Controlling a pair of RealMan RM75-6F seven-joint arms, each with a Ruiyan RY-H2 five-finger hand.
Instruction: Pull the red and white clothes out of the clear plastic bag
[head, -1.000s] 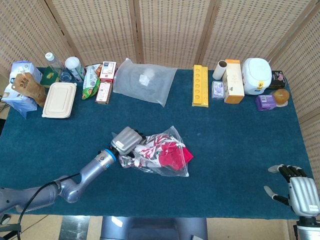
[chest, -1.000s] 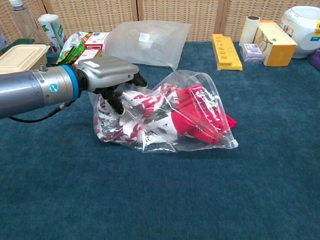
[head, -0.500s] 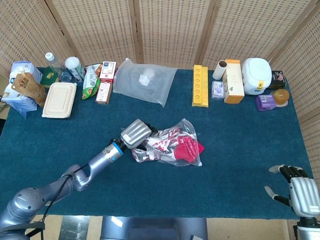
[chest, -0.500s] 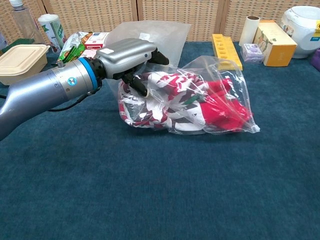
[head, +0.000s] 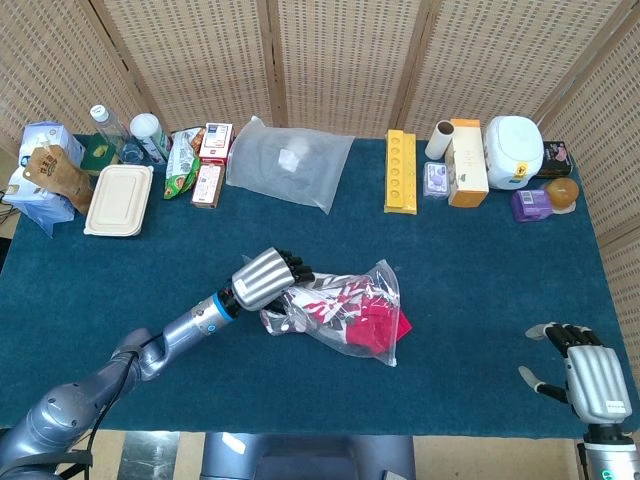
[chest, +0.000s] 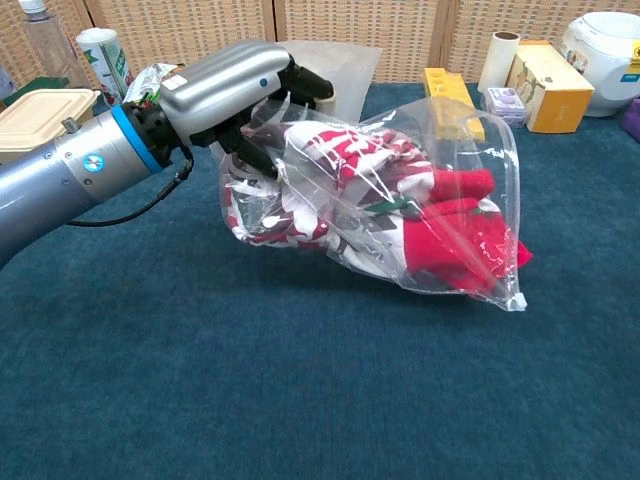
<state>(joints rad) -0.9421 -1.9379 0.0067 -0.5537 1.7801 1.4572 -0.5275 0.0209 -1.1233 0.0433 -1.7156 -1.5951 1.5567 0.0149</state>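
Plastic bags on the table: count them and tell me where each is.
2. One clear bag holding red and white clothes, gripped by the left hand mid-table; one frosted bag lying flat by the back edge.

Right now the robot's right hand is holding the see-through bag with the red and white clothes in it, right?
Not quite: the left hand holds the clear bag with the red and white clothes inside, as the chest view shows. The right hand is at the table's near edge, holding nothing.
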